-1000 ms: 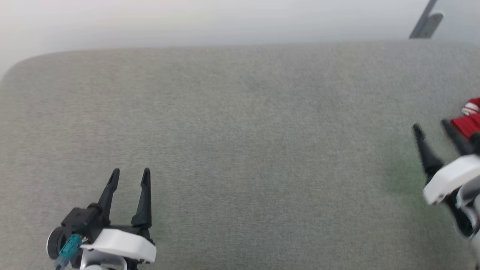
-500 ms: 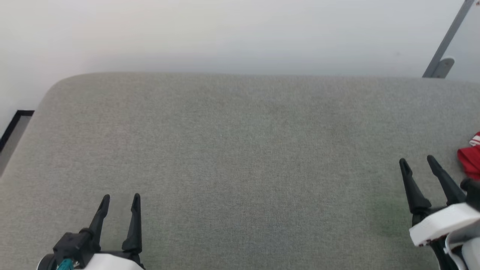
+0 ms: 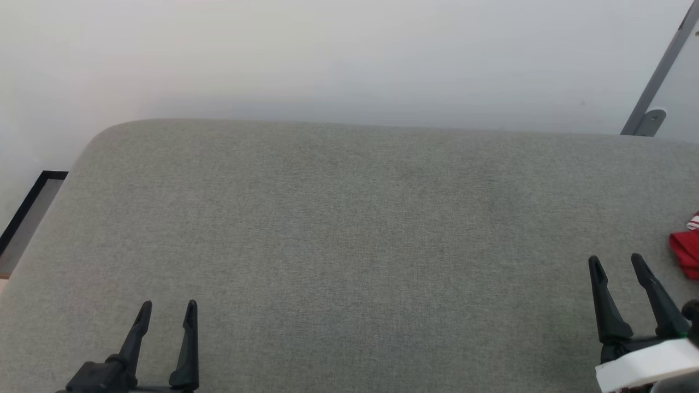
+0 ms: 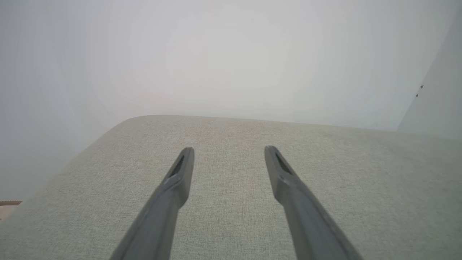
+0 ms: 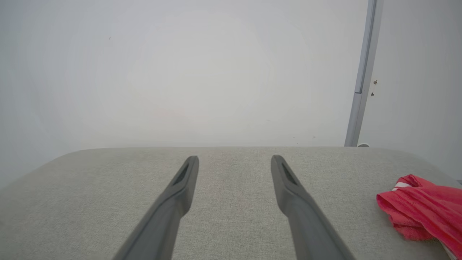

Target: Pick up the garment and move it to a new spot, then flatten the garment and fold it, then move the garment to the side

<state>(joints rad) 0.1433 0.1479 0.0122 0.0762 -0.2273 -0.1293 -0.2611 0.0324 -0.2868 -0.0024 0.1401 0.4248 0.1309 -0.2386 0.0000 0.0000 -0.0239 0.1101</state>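
Observation:
The garment (image 3: 687, 251), bright red with a bit of white trim, lies bunched at the right edge of the grey cushioned surface (image 3: 349, 229); only its left part is in the head view. In the right wrist view the garment (image 5: 422, 213) lies at the lower right, beside the fingers and apart from them. My right gripper (image 3: 618, 263) stands open just left of the garment, empty. My left gripper (image 3: 168, 307) is open and empty at the lower left, far from the garment. Over bare fabric, its fingers (image 4: 180, 173) are spread wide.
A pale wall rises behind the surface. A grey metal post (image 3: 658, 76) with a bracket stands at the back right. The surface's rounded left corner drops to a dark-edged strip of floor (image 3: 27, 213).
The head camera has tilted up, so the whole picture slid down: more wall shows and both grippers sit lower in the picture. The right gripper has turned only a little.

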